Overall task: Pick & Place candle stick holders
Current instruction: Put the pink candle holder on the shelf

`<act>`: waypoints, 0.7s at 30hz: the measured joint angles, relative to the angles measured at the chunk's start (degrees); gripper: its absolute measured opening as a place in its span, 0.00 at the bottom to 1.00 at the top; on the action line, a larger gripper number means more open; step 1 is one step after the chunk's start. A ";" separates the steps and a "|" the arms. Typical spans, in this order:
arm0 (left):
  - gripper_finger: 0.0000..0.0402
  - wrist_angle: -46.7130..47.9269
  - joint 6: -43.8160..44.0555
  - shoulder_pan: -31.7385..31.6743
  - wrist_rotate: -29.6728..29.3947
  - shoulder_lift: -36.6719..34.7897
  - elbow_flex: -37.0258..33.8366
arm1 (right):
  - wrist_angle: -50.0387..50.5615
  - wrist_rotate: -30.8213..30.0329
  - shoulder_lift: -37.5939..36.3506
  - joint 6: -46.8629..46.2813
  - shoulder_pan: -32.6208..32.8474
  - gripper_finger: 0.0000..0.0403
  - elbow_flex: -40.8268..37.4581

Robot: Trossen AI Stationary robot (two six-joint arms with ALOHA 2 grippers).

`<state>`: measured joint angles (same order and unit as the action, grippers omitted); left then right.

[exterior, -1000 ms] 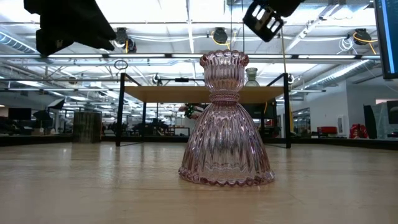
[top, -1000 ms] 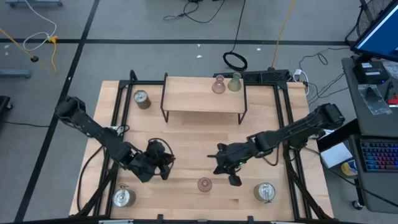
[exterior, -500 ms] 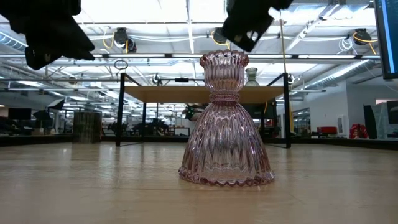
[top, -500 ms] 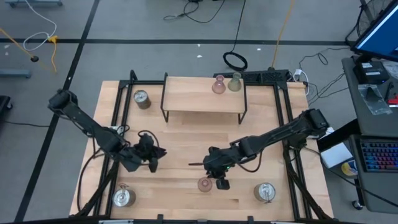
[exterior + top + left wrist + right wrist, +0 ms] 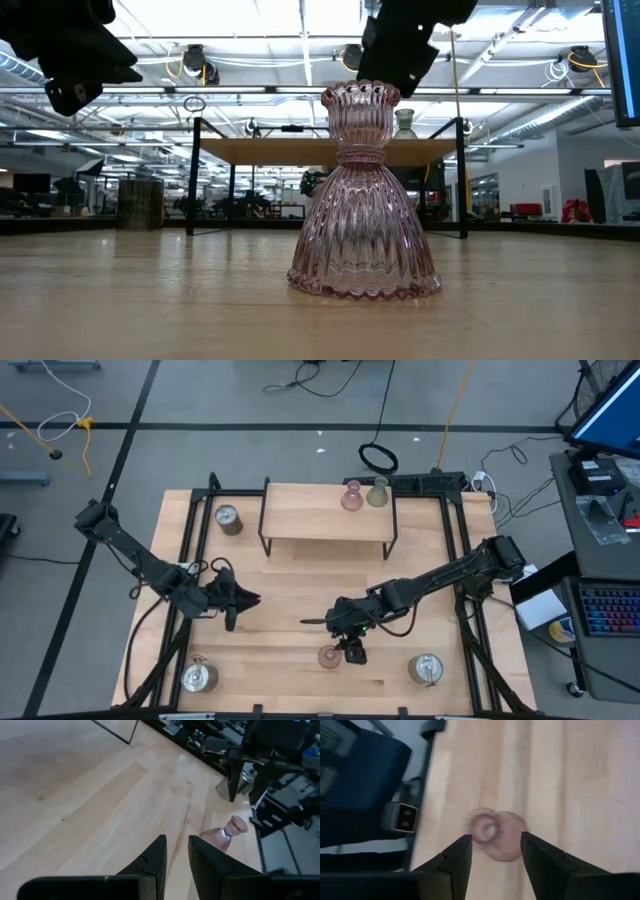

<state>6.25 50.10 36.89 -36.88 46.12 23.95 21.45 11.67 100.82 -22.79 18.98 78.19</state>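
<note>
**Right gripper poised above the pink glass holder**

A pale wooden table on a grey workshop floor carries a small raised wooden shelf on a black frame; all positions below are given relative to this shelf.

The right gripper hangs well in front of the shelf, directly over the ribbed pink glass candle stick holder, which stands upright on the table. In the right wrist view the fingers are spread apart, with the holder's cup and flared skirt between them and below; nothing is held.

The left gripper waits in front of the shelf's left end, its fingers set narrowly apart and empty.

On the shelf stand a second pink glass holder and a greenish glass one. Round silver-bronze metal holders sit just left of the shelf, and at the table's front-left and front-right.

Handling, as judged: the glass piece is rigid, smooth and breakable, with its weight low in the wide base. The ribbed cup or the narrow neck beneath it is the likeliest purchase; the sloping skirt would tend to slip from the pads.
</note>
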 joint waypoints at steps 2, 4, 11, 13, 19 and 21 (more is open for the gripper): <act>0.20 -0.25 -0.68 0.02 0.66 -1.53 -0.38 | -0.53 0.68 0.81 -0.74 0.06 0.41 0.04; 0.20 -0.01 -1.08 0.02 0.79 -2.86 -0.85 | -0.32 0.71 1.95 -0.76 0.11 0.41 0.04; 0.20 -0.33 -1.37 0.02 0.78 -3.43 -0.92 | -1.43 2.02 4.28 -2.48 -0.33 0.41 -0.11; 0.20 -0.35 -1.03 0.02 0.78 -3.44 -0.92 | -1.99 1.90 4.24 -2.23 -0.51 0.41 -0.12; 0.20 -0.34 -0.67 0.02 0.78 -3.42 -0.92 | -1.76 1.71 4.17 -2.16 -1.38 0.41 -0.04; 0.20 -0.34 -0.71 0.02 0.78 -3.42 -0.92 | -2.03 1.68 4.15 -2.11 -1.38 0.41 -0.04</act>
<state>5.91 49.39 36.91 -36.10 42.70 23.03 19.42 13.34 104.97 -24.90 17.61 78.15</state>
